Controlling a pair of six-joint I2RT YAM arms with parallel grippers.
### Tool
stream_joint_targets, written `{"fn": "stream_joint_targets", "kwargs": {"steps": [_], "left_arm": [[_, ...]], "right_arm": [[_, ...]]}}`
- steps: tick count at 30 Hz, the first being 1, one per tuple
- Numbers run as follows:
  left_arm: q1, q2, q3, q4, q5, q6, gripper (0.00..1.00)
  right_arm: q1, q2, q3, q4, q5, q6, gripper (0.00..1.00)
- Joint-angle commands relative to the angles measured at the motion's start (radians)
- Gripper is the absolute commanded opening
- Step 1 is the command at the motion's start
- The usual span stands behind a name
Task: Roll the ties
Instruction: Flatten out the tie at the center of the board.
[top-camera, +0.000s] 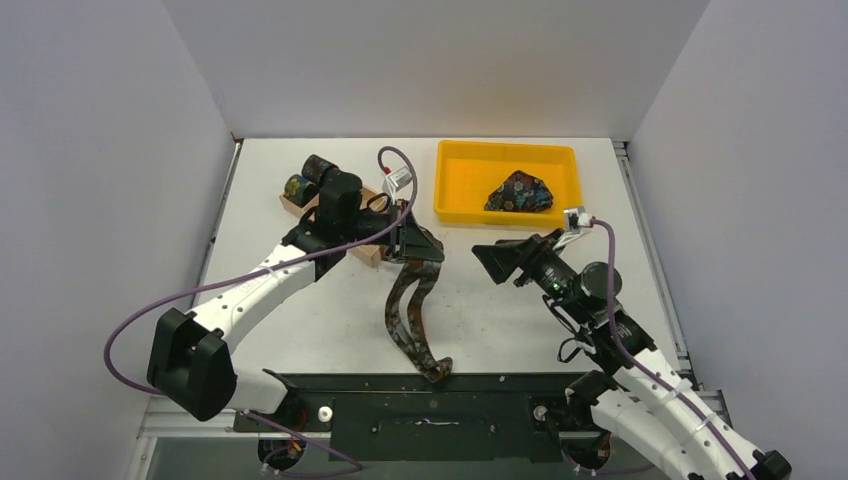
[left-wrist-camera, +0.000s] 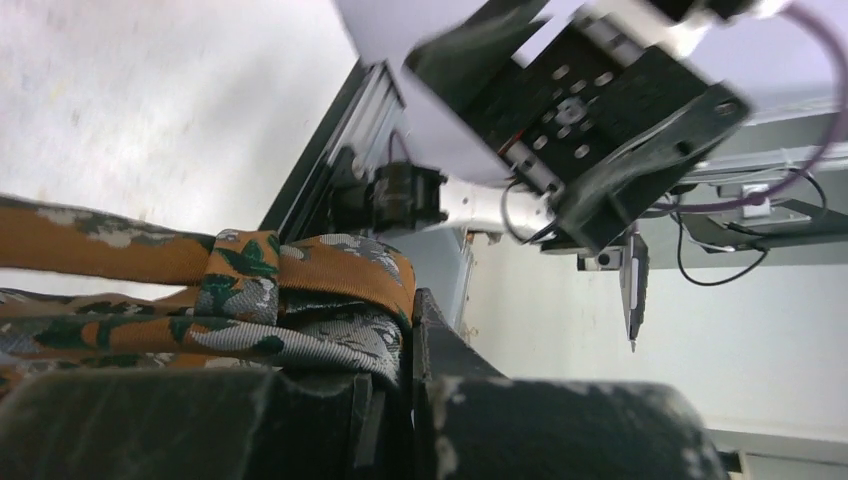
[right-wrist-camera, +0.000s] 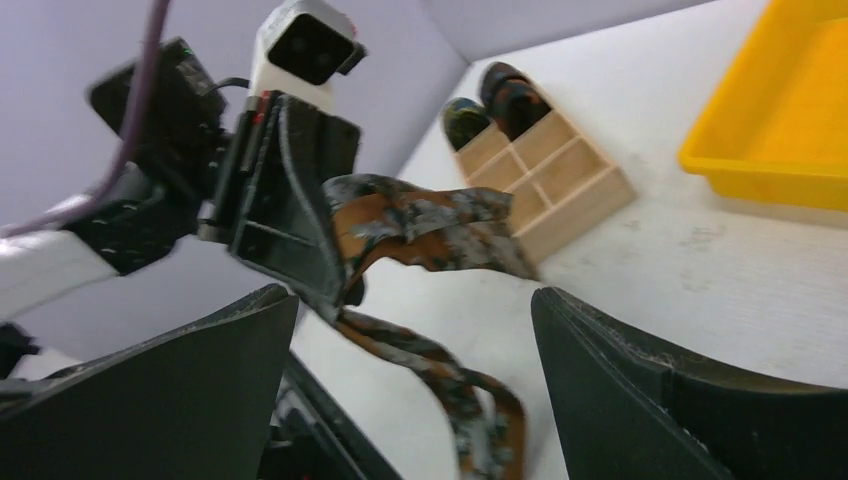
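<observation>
- White table (top-camera: 500, 335) with pale walls on three sides is what I see from the top camera; both arms reach in from the near edge.
- I have the left gripper (top-camera: 417, 246) clamped on the far end of the brown-rust tie (top-camera: 402, 318), about mid-table. My left wrist camera shows the fabric (left-wrist-camera: 300, 290) bunched in folds between the fingers (left-wrist-camera: 520, 420).
- From that grip the tie runs as a long strip toward the near edge. Its long axis goes far to near, bowing slightly left. The near end curls right, just beside the black base plate (top-camera: 480, 400).
- My right gripper (top-camera: 495, 265) sits just right of the clamped end, jaws spread wide, holding nothing and pointing left at the tie. Its wrist view frames the tie (right-wrist-camera: 420, 225) between the two fingers (right-wrist-camera: 180, 400).
- Far right, the yellow tray (top-camera: 505, 147) holds a folded blue floral tie (top-camera: 520, 192).
- Far left, the wooden box (right-wrist-camera: 545, 190) lies partly under my left arm. Three rolled ties (right-wrist-camera: 465, 122) stand in its far compartments.
</observation>
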Motion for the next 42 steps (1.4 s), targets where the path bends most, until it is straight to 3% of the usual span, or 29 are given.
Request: {"fn": "stream_joint_targets", "kwargs": {"steps": [1, 5, 9, 15, 21, 29, 38, 42], "left_arm": [[-0.015, -0.045, -0.037, 0.589, 0.001, -0.203, 0.00], [-0.057, -0.083, -0.028, 0.787, -0.073, -0.029, 0.00], [-0.136, -0.151, -0.067, 0.775, -0.089, 0.287, 0.00], [-0.238, -0.239, -0.179, 0.734, -0.066, 0.629, 0.00], [-0.265, -0.287, -0.245, 0.693, -0.065, 0.748, 0.00], [-0.268, -0.296, -0.283, 0.666, -0.041, 0.787, 0.00], [-0.309, -0.294, -0.298, 0.659, -0.010, 0.829, 0.00], [-0.321, -0.299, -0.315, 0.633, -0.028, 0.859, 0.00]], "right_arm": [[-0.002, -0.055, -0.085, 0.292, -0.144, 0.267, 0.90], [-0.003, -0.022, -0.111, 0.471, -0.171, 0.458, 0.90], [-0.002, 0.033, -0.112, 0.547, -0.186, 0.614, 0.90], [-0.004, 0.044, -0.091, 0.531, -0.195, 0.649, 0.90], [-0.006, 0.058, -0.052, 0.549, -0.265, 0.637, 0.90], [0.003, 0.178, 0.036, 0.519, -0.447, 0.599, 0.93], [0.077, 0.304, 0.053, 0.581, -0.479, 0.634, 0.98], [0.109, 0.366, 0.060, 0.703, -0.474, 0.707, 0.86]]}}
